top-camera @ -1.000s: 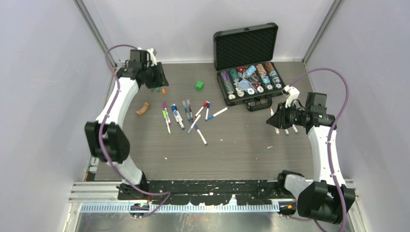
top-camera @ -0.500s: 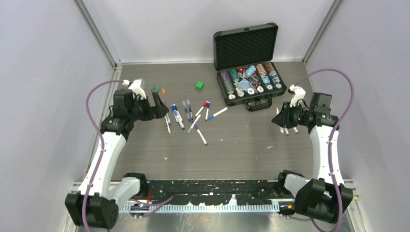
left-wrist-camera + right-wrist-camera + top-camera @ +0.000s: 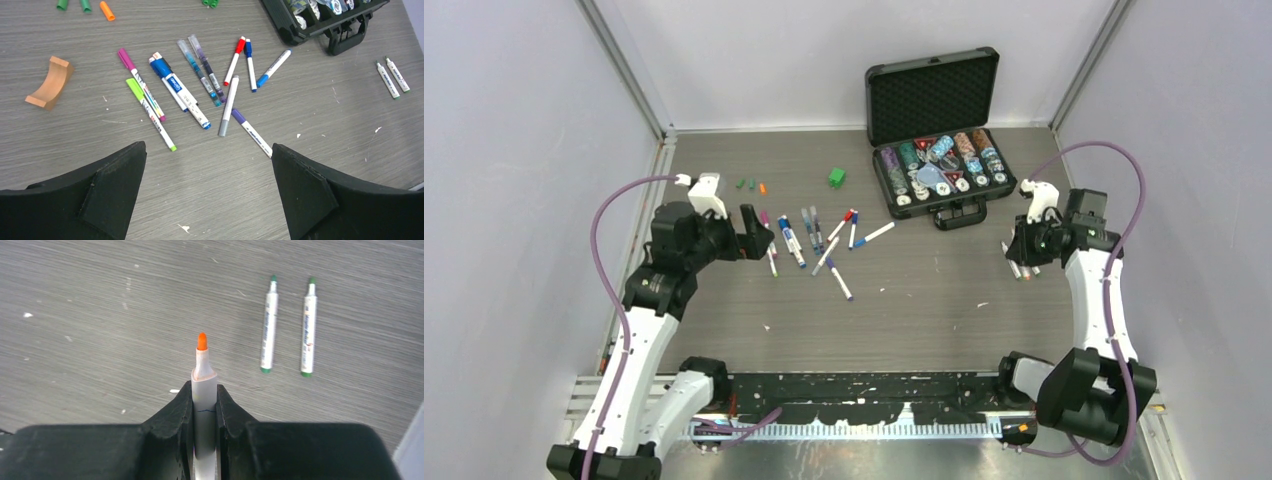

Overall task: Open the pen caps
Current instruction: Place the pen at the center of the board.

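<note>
**Orange-tipped pen (image 3: 204, 375) bare in my grip: what could go wrong**

Its cap is off and its wet nib pokes out ahead of my right fingers (image 3: 177, 412), which are pinched tight on the grey barrel above the right side of the counter (image 3: 100, 315). If I bring it down nose first, the nib strikes the wood, leaving a mark or getting crushed. The barrel is smooth and round, so a loose release would likely let it roll.

Two green-tipped pens (image 3: 269, 325) lie side by side on the counter just beyond, also uncapped. Setting mine down across them could send all three rolling towards the edge.

My left fingers (image 3: 115, 175) are spread as wide as they go, holding nothing, above the capped pens (image 3: 175, 86) scattered mid-counter. These are the work left to do, and they are crowded. The red and blue ones almost touch at their caps, and the purple-capped one ends right by the grey one's tip. If I close there, I could trap two barrels at once or flick a neighbour away. A grip on the cap instead of the barrel would lift the pen without opening it.

Farther off, the loose caps (image 3: 86, 5) near the far left look light enough to scatter at a brush of my arm. The wooden block (image 3: 50, 82) and the open case (image 3: 939, 150) stand well apart.
</note>
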`<state>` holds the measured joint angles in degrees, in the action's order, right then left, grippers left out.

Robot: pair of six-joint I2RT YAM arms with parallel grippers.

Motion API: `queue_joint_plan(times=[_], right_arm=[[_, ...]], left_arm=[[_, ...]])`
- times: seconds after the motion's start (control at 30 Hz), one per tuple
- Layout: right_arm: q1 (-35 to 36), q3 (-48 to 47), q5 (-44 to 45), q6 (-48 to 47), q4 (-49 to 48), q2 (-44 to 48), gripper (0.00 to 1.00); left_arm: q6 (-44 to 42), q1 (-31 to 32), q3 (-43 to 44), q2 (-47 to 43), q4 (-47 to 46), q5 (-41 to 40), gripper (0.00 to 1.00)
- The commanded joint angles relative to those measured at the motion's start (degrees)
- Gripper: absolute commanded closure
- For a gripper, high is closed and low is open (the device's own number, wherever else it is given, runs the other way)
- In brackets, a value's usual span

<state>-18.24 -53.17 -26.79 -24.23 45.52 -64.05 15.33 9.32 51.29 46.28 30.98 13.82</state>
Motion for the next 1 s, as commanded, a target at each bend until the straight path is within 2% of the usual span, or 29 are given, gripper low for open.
queue_joint_plan(times=[0.0,0.2,0.53,0.97], right_arm=[[-0.31,-0.92,9.19,-5.58,-2.28,-1.95,1.00],[-0.86,-5.26,16.32,-13.43,-2.36,-9.91,0.98],[-4.89,-15.89,20.10,-22.46,-1.97,-25.83,0.89],[-4.93,-25.48,20.33,-19.56,-1.22,-41.14,0.78]], left_arm=[[-2.02,1.01,0.43,-1.11,-1.25,-1.07,0.00],[-2.85,2.60,0.57,-1.18,-0.61,-1.97,0.00],[-2.94,2.90,0.47,-1.02,-0.70,-1.79,0.00],[-3.27,2.89,0.41,-0.19,-0.52,-2.07,0.00]])
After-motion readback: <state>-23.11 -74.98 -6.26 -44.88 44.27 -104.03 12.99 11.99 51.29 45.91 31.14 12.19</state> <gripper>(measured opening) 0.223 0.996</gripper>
